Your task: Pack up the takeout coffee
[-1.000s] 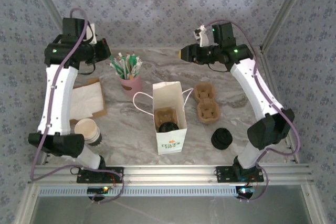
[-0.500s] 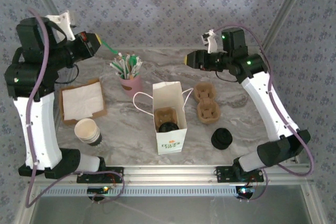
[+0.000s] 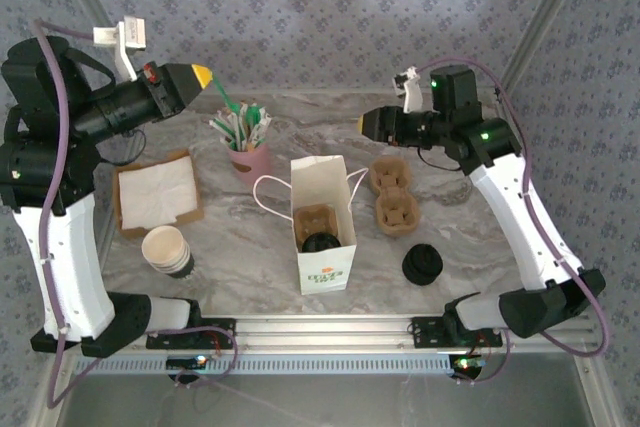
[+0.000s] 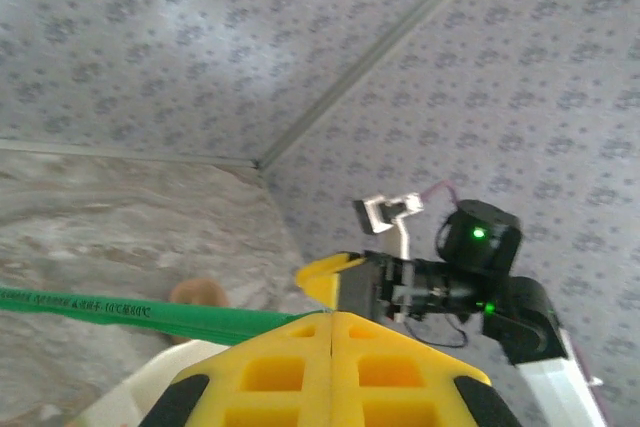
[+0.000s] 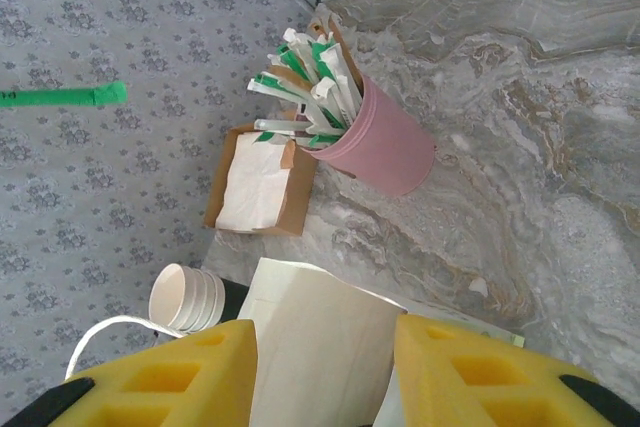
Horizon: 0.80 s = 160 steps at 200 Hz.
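Above the counter (image 3: 250, 237), my left pincer (image 3: 204, 75) pinches a green straw (image 3: 226, 100), print unreadable; my right pincer (image 3: 361, 123) gapes empty; bag (image 3: 326, 272) logo illegible

Marble table (image 3: 240, 237) holds a white bag (image 3: 325, 267), pink straw cup (image 3: 249, 160), napkin box (image 3: 155, 192), cup stack (image 3: 167, 250) — plus cardboard carriers (image 3: 393, 197) and black lids (image 3: 422, 264).

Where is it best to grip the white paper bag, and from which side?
Probably the left cord handle of the white paper bag: it loops outward beside the open top, free of other things. Come from above, jaws across the cord.
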Available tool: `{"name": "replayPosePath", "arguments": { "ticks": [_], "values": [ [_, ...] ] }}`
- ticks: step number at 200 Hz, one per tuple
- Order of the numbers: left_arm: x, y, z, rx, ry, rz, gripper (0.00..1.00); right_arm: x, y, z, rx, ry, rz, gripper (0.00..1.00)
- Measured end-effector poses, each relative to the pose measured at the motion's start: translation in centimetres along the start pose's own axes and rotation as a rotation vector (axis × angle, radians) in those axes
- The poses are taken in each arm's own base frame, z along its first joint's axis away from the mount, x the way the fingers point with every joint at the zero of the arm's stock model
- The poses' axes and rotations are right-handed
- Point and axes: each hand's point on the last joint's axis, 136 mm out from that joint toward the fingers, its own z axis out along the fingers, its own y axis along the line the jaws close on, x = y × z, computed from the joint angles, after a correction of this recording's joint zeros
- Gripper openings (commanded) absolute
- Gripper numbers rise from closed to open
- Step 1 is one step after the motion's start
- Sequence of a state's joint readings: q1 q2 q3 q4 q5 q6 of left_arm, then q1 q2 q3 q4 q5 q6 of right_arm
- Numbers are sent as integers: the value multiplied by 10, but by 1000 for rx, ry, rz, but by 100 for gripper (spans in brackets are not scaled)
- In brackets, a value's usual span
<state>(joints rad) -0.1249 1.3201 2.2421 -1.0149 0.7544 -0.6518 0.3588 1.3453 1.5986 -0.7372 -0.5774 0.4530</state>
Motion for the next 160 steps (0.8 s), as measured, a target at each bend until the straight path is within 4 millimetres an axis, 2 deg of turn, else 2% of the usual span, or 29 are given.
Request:
{"name": "replayPosePath", "arguments": {
  "ticks": [63,117,160],
  "values": [
    [22,-16,15,152,115,-77,0,9,-3,2,13,11,13,43],
    [64,-30,42,242,291,-111,0,12,-2,-3,20,3,13,43],
    [94,-23,62,234,385,-135,0,16,-6,-2,30,7,17,43]
  ]
}}
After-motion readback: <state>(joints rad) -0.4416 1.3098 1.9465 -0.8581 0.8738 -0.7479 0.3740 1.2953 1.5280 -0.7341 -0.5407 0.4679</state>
